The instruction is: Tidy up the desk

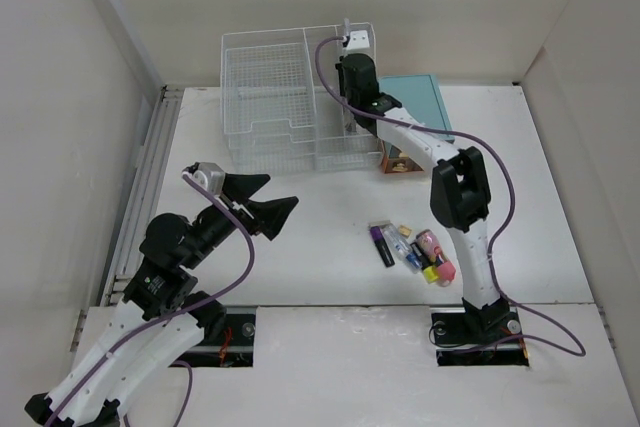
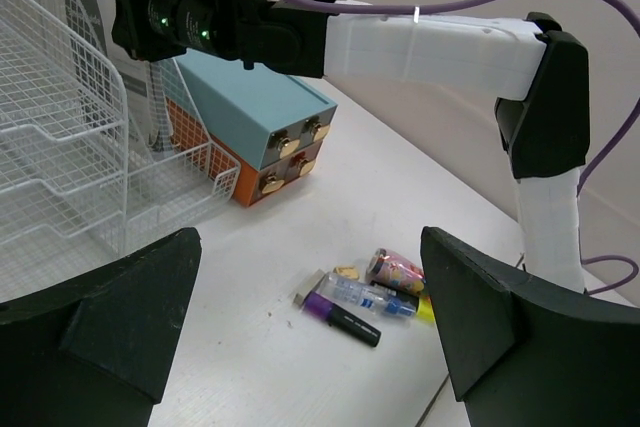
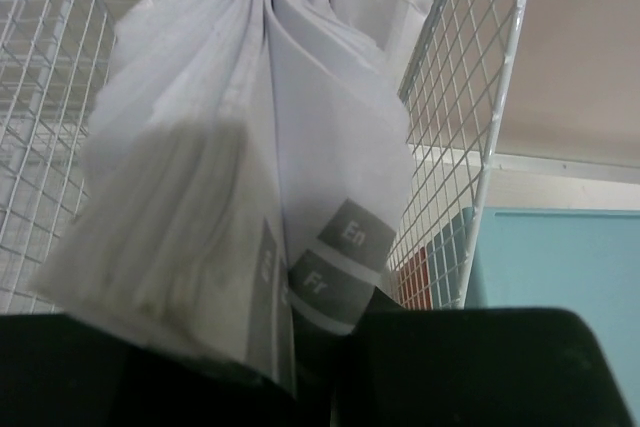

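Top external: the worktop (image 1: 300, 277) beneath both arms looks partly tidied.
Right fingers (image 3: 310, 367) pinch a folded leaflet (image 3: 250, 167) inside the far wire organizer (image 1: 265, 87); left fingers (image 1: 270, 202) gape empty; markers (image 1: 410, 247) lie loose, near right.

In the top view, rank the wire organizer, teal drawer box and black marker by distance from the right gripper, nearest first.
1. The organizer: its right compartment surrounds the right gripper, which holds a leaflet.
2. The drawer box: just right of the organizer.
3. The marker: farthest, lying on the desk toward the near edge.
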`<state>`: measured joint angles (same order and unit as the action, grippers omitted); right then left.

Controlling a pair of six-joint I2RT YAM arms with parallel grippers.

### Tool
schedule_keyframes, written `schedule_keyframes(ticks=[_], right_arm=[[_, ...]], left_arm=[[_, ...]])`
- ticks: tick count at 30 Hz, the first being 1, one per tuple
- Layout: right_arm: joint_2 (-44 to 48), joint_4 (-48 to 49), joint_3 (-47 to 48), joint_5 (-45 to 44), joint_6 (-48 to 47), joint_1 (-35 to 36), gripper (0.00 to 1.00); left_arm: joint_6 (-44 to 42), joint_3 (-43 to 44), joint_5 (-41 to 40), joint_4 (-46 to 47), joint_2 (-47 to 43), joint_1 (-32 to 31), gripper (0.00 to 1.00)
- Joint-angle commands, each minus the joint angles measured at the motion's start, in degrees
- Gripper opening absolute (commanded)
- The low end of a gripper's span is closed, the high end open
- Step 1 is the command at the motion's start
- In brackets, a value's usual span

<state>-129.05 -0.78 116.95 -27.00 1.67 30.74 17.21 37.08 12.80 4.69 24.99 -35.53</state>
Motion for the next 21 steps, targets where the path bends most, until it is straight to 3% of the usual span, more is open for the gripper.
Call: schedule_keyframes(ticks=[1,5,8,9,13,21], right_arm=[[1.5,10.7,2.9,-2.1,-1.1,0.3,0.0],[2.2,11.8,0.3,-2.1,-2.4,1.3,0.0],[4.2,11.9,-2.9,-1.6,-3.6,1.9,0.22],[4.9,11.9,-3.9,-1.0,-3.6,2.0,0.36],[9.2,11.9,-10.0,0.1,-4.1,2.5,0.57],[23.0,12.4,-24.2,1.3,-4.1,4.3,0.69]], left_arm=[[-1.5,1.0,-0.5,1.7,0.4,0.1,0.89],[-1.5,1.0,-0.5,1.7,0.4,0.1,0.89],[-1.5,1.0,-0.5,1.7,0.4,0.1,0.89],[-2.0,1.0,-0.5,1.7,0.4,0.1,0.89],[-2.0,1.0,-0.5,1.7,0.4,0.1,0.89],[-0.9,1.0,0.7,3.6,0.4,0.1,0.88]])
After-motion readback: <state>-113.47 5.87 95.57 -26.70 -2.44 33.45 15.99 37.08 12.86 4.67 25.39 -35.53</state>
